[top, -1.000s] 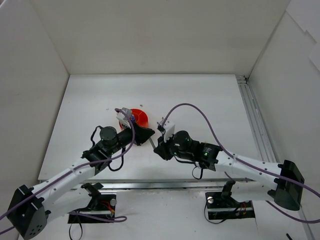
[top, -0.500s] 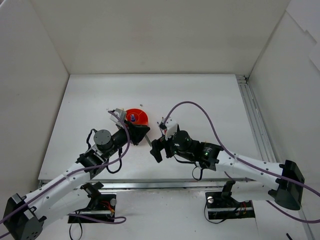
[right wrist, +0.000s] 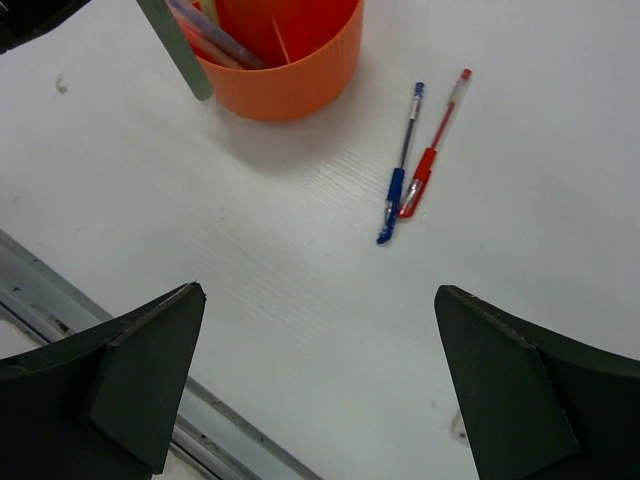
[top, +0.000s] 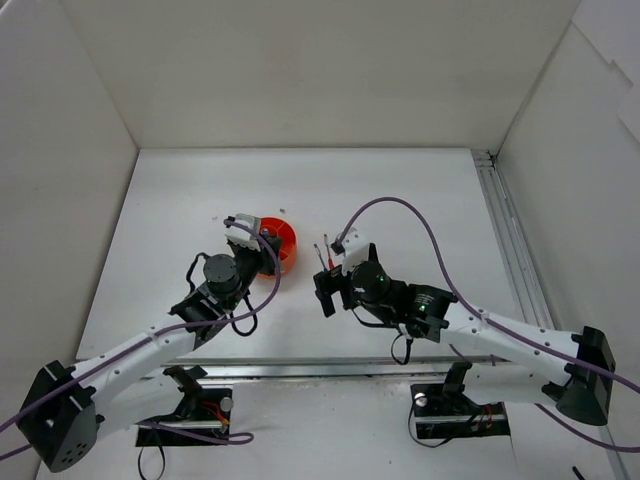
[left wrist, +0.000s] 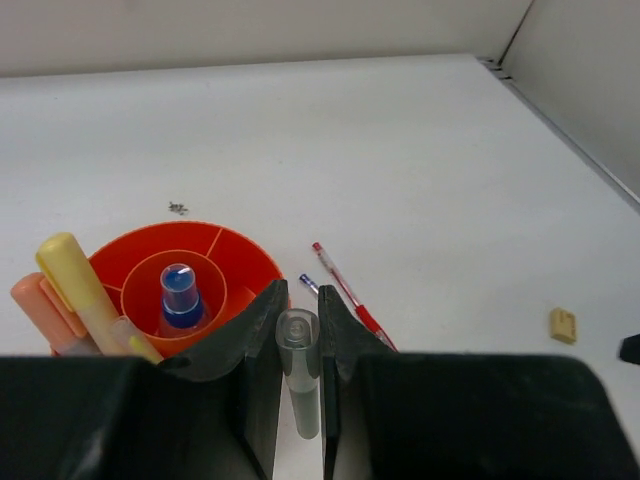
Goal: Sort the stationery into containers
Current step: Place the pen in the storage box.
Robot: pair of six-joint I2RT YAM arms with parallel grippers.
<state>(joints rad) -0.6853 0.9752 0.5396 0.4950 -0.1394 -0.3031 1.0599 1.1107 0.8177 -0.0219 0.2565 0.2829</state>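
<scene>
My left gripper (left wrist: pixel 297 318) is shut on a grey pen (left wrist: pixel 297 350), which stands between the jaws beside the near right rim of the orange-red bowl (left wrist: pixel 250 262). The bowl holds a blue-white marker (left wrist: pixel 180 295) in its middle, with a yellow marker (left wrist: pixel 80 290) and an orange marker (left wrist: pixel 35 305) at its left. A red pen (right wrist: pixel 432 150) and a blue pen (right wrist: pixel 402 165) lie side by side on the table right of the bowl (right wrist: pixel 300 70). My right gripper (right wrist: pixel 320 295) hangs open and empty, above the table short of these pens.
A small beige eraser (left wrist: pixel 563 324) lies on the table to the right of the pens. In the top view the two grippers, left (top: pixel 268 262) and right (top: pixel 330 280), are close together near the bowl (top: pixel 280 238). A metal rail (right wrist: pixel 60 300) runs along the near edge.
My right gripper has gone from shut to wide open and drawn back to the right. The left gripper keeps the grey pen and has swung up beside the bowl.
</scene>
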